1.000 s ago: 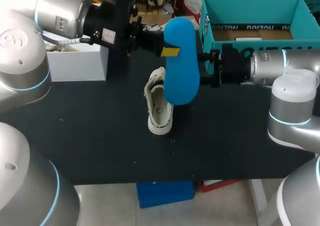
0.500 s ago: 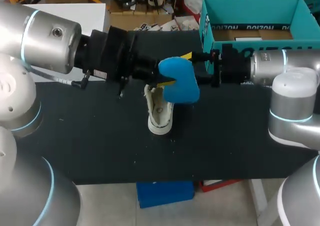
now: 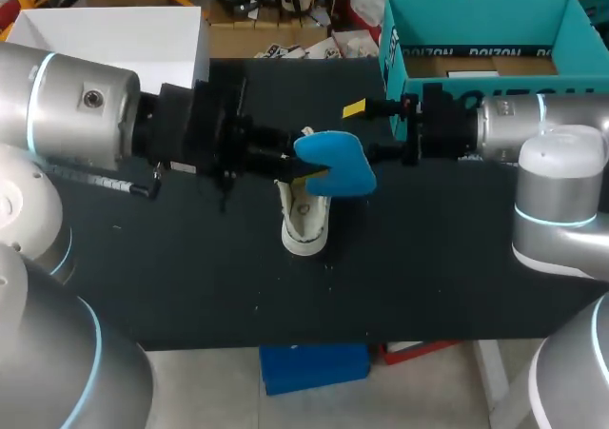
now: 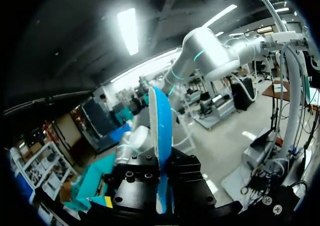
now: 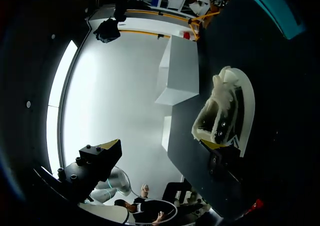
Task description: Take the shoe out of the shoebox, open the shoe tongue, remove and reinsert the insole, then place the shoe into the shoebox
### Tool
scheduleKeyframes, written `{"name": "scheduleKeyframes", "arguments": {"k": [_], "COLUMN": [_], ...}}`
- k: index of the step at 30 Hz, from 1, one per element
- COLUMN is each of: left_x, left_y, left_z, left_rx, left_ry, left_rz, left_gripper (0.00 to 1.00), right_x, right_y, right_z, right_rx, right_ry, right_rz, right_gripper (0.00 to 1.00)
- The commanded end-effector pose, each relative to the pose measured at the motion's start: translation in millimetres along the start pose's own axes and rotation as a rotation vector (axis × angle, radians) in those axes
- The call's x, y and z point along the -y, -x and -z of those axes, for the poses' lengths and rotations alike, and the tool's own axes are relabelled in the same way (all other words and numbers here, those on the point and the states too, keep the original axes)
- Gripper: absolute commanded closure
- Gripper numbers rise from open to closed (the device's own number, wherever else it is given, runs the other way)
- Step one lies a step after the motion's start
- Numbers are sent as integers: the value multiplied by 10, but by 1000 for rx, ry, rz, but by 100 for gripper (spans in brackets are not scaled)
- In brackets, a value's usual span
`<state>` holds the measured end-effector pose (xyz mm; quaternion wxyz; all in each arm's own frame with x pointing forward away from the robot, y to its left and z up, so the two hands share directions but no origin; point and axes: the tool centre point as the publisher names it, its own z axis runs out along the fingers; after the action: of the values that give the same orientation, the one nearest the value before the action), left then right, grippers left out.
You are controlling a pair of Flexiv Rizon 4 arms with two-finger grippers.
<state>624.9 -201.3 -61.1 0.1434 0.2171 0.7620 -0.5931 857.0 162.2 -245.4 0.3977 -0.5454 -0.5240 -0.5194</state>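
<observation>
A white shoe [image 3: 304,218] stands on the black table [image 3: 190,277], heel toward the front edge. Well above its opening hangs a blue insole [image 3: 333,163], and my left gripper [image 3: 288,160] is shut on one end of it. In the left wrist view the insole [image 4: 161,126] stands edge-on between the black fingers [image 4: 135,183]. My right gripper [image 3: 366,129] is open at the far right of the shoe, well below the insole, holding nothing. In the right wrist view the shoe [image 5: 227,110] lies by one yellow-tipped finger [image 5: 214,147] of that gripper [image 5: 162,147].
The open teal shoebox [image 3: 485,25] stands at the back right, behind my right arm. A white box [image 3: 114,34] sits at the back left, also seen as the white box [image 5: 182,70] beyond the shoe. A strip of black tabletop runs in front of the shoe.
My left arm swung forward, tipping the insole from nearly flat toward upright over the shoe. The right arm and the shoe stayed still.
</observation>
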Motion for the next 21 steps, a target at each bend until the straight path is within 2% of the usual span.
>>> {"name": "scheduleKeyframes", "arguments": {"k": [1, 2, 3, 5, 6, 7, 8, 9, 10, 11, 12, 14, 16, 18, 19, 21], "left_x": [74, 56, 41, -28, -61, -96, -148, -198, -255, -301, -358, -484, -593, -693, -748, -850], "left_y": [-271, -360, -444, -577, -648, -722, -790, -856, -925, -982, -1036, -1128, -1200, -1261, -1279, -1318], "left_z": [-101, -116, -117, -108, -102, -92, -86, -74, -62, -51, -41, -28, -14, -13, -8, 3], "left_rx": [45, 41, 65, 75, 89, 83, 94, 113, 104, 113, 124, 122, 137, 127, 143, 149], "left_ry": [51, 70, 37, 76, 45, 84, 87, 61, 108, 112, 88, 133, 114, 146, 131, 157], "left_rz": [-127, -171, -179, -246, -255, -300, -325, -333, -378, -413, -421, -496, -504, -586, -590, -661], "left_gripper": [100, 100, 100, 100, 100, 100, 100, 100, 100, 100, 100, 100, 100, 96, 96, 98], "right_x": [7, 7, 7, 7, 7, 7, 7, 7, 7, 7, 7, 7, 7, 7, 7, 7], "right_y": [3, 3, 3, 3, 3, 3, 3, 3, 3, 3, 3, 3, 3, 3, 3, 3], "right_z": [-16, -16, -16, -16, -16, -16, -16, -16, -16, -16, -16, -16, -16, -16, -16, -16], "right_rx": [2, 2, 2, 2, 2, 2, 2, 2, 2, 2, 2, 2, 2, 2, 2, 2], "right_ry": [4, 4, 4, 4, 4, 4, 4, 4, 4, 4, 4, 4, 4, 4, 4, 4], "right_rz": [0, 0, 0, 0, 0, 0, 0, 0, 0, 0, 0, 0, 0, 0, 0, 0], "right_gripper": [0, 0, 0, 0, 0, 0, 0, 0, 0, 0, 0, 0, 0, 0, 0, 0]}}
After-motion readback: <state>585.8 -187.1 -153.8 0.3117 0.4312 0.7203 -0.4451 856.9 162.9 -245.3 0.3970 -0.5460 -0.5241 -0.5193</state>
